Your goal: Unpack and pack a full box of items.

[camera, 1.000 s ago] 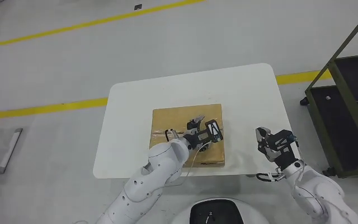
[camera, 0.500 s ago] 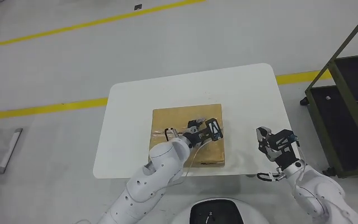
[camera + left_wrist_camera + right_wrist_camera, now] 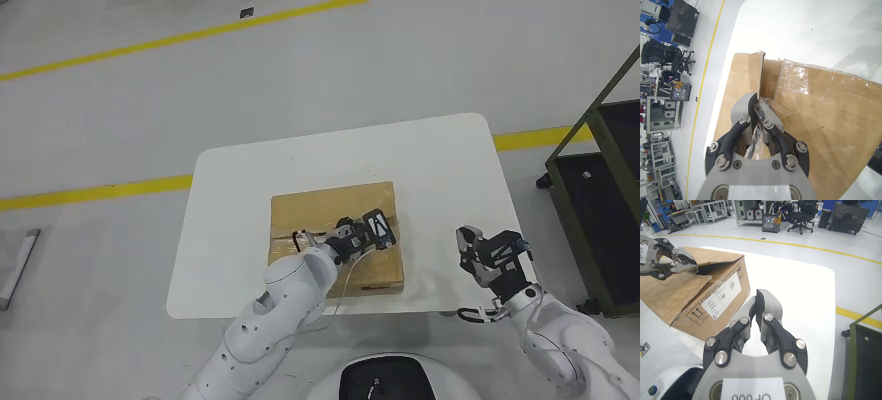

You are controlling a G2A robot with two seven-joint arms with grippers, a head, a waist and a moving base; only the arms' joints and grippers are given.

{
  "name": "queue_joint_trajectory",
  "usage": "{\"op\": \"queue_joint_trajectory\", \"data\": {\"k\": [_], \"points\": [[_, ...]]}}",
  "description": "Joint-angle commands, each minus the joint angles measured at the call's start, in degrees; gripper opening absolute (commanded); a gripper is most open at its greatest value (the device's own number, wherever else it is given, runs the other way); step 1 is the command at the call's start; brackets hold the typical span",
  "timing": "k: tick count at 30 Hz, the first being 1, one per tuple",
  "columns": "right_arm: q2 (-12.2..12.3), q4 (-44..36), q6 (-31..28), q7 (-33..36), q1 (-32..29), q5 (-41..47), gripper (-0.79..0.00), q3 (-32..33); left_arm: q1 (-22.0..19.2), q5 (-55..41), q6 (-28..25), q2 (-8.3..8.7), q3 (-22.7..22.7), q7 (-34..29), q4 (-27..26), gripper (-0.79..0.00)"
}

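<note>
Box (image 3: pixel 310 210) on the white worktop (image 3: pixel 240 200), one top flap slightly raised.
Left tool (image 3: pixel 758 106) at the top seam is clamped on clear plastic film (image 3: pixel 765 101); right tool (image 3: pixel 758 302), fingers together, hangs beside the box.

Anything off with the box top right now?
Yes. The box top is ragged: the raised flap stands tilted up, the sagging flap dips creased into the opening, and wrinkled clear tape peels along the seam. The left gripper has its fingers shut on a crumpled strip of it.
</note>
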Motion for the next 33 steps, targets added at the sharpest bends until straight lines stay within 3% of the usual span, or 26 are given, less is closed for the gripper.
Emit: {"op": "queue_joint_trajectory", "data": {"k": [1, 13, 14, 15, 18, 20, 22, 23, 26, 29, 30, 33], "points": [[0.0, -0.1, 0.0, 0.0, 0.2, 0.2, -0.785, -0.1, 0.9, -1.1, 0.5, 0.14, -1.4, 0.3, -0.9, -0.785], [0.0, -0.5, -1.5, 1.0, 3.5, 1.6, -0.785, -1.4, 6.9, -5.0, -2.9, 1.53, -9.5, -0.7, -8.5, -0.785], [0.0, -0.5, -1.4, 1.1, 3.8, 1.6, -0.785, -1.5, 7.2, -5.0, -3.5, 1.59, -9.6, -0.9, -8.8, -0.757], [0.0, -0.5, -1.4, 1.2, 4.1, 1.7, -0.785, -1.5, 7.4, -5.0, -3.7, 1.60, -9.7, -0.9, -9.1, -0.622], [0.0, -0.4, -1.6, 1.2, 4.9, 2.3, -0.785, -1.5, 7.6, -4.6, -3.8, 1.50, -9.1, -0.6, -9.2, -0.686], [0.0, -0.4, -1.8, 1.5, 5.5, 2.7, -0.785, -1.5, 7.3, -4.3, -3.7, 1.32, -8.3, -0.3, -8.9, -0.520], [0.1, -0.1, -2.1, 1.7, 6.1, 3.2, -0.785, -1.5, 6.9, -3.8, -3.8, 1.14, -7.6, -0.1, -8.5, -0.533], [0.1, 0.0, -2.2, 1.8, 6.4, 3.2, -0.785, -1.5, 6.7, -3.8, -3.7, 1.04, -7.2, 0.1, -8.3, -0.493], [0.1, 0.3, -2.3, 1.7, 6.6, 3.3, -0.785, -1.7, 6.3, -4.0, -3.8, 0.81, -6.7, 0.2, -7.5, -0.548], [0.1, 0.6, -2.3, 1.5, 6.4, 3.3, -0.785, -1.8, 5.8, -4.1, -4.5, 0.67, -6.5, -0.1, -6.9, -0.459], [0.1, 0.7, -2.3, 1.4, 6.3, 3.3, -0.785, -1.7, 5.8, -4.2, -4.6, 0.63, -6.5, -0.1, -6.9, -0.523], [0.2, 1.0, -2.5, 1.3, 6.1, 3.6, -0.785, -1.5, 5.8, -4.3, -4.5, 0.53, -6.5, -0.1, -6.9, -0.529]]}}
